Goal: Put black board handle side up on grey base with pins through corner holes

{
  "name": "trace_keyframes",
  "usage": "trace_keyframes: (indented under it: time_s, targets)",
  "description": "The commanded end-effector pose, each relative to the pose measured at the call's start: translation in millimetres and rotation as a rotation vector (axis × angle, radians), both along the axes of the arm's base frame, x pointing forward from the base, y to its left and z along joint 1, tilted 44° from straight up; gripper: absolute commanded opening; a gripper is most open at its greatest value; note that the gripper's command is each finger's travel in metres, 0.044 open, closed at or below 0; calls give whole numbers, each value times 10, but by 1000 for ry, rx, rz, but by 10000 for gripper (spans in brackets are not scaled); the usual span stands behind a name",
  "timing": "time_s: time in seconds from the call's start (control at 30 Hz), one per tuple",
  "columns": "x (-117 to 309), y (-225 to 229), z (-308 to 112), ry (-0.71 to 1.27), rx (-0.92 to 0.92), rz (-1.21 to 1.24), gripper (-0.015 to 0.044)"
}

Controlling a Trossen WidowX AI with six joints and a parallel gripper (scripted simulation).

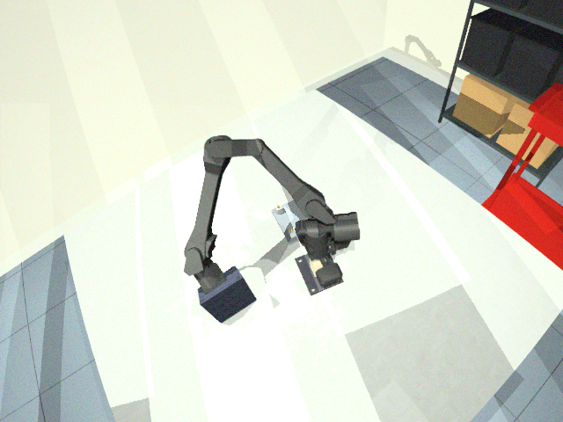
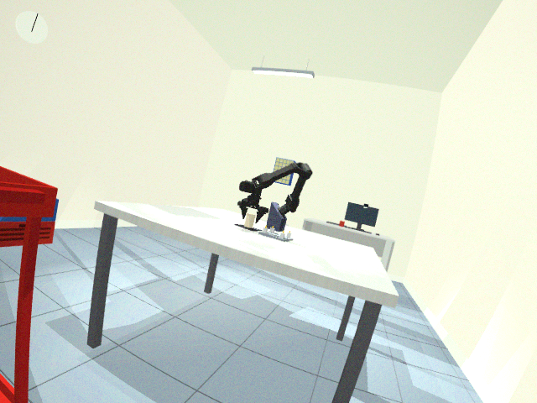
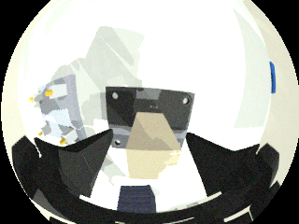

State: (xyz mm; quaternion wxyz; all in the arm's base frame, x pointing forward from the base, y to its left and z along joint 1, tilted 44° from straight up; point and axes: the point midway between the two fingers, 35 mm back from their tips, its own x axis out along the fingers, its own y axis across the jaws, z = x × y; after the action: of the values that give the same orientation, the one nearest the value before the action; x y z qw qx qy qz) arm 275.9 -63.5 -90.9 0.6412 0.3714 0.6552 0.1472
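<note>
The open pincer [image 1: 328, 265] [image 2: 254, 213] [image 3: 149, 140], released, straddles the pale handle [image 1: 315, 266] [image 2: 249, 219] [image 3: 153, 140] of the black board [image 1: 308, 278] [image 2: 241, 226] [image 3: 121, 109], beside the grey base [image 2: 277, 237]

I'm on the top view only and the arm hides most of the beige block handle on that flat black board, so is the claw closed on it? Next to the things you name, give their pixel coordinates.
Observer: No. The wrist view shows the claw [image 1: 319, 264] [image 2: 250, 218] [image 3: 149, 134] open, fingers on either side of the beige block handle [image 1: 314, 267] [image 2: 249, 220] [image 3: 153, 133].

Operator: I see just two gold pins [image 1: 278, 207] [image 2: 272, 227] [image 3: 49, 92] on the grey four-post base [image 1: 284, 220] [image 2: 271, 235] [image 3: 72, 98]. Are the others bare?

Observer: Yes, the wrist view shows all four uncovered, with the flat black board [image 1: 306, 278] [image 2: 239, 225] [image 3: 173, 109] beside the base.
</note>
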Motion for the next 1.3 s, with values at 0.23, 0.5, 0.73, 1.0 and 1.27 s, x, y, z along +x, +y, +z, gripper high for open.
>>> trace_keyframes:
  time_s: [0.23, 0.5, 0.73, 1.0, 1.27]
  targets:
    - [-15, 43, -39, 6, 10, -6, 256]
    - [-15, 43, -39, 6, 10, -6, 125]
    - [-13, -3, 0, 6, 8, -6, 0]
    - [-14, -149, 132, 7, 5, -7, 0]
    - [-28, -292, 273, 7, 4, -7, 0]
